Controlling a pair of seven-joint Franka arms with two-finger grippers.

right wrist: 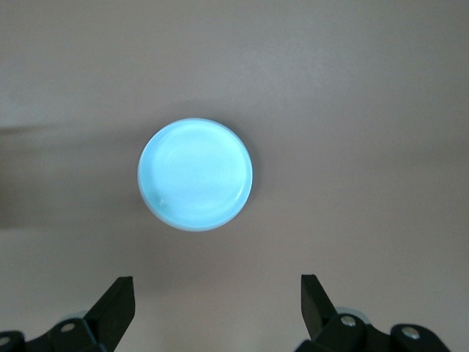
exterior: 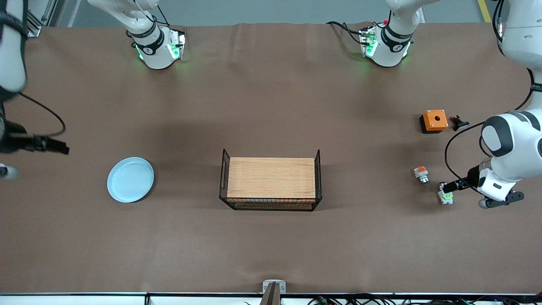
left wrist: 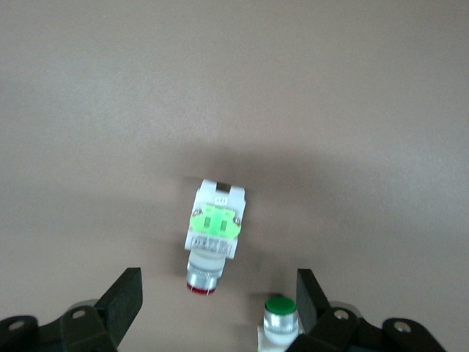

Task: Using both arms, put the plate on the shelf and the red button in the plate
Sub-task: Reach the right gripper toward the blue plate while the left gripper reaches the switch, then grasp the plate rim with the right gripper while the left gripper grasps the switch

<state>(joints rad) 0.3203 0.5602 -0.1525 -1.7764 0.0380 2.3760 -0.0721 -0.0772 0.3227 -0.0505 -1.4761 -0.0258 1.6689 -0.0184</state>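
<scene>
The pale blue plate (exterior: 130,179) (right wrist: 195,174) lies flat toward the right arm's end of the table. My right gripper (exterior: 59,147) (right wrist: 218,297) hangs open beside it, nothing between its fingers. The red button (exterior: 445,196) (left wrist: 212,233), a white body with a green block and a dark red cap, lies on its side toward the left arm's end. My left gripper (exterior: 449,188) (left wrist: 218,301) is well above it and open, the red cap below the gap, not touched. A green-capped part (left wrist: 280,315) sits close to one finger (left wrist: 311,299).
A wire basket (exterior: 318,178) holding a wooden board stands mid-table. An orange box with a hole (exterior: 434,120) and a small black part (exterior: 458,123) lie farther from the front camera than the button. A white part with an orange-red block (exterior: 421,173) lies beside the button.
</scene>
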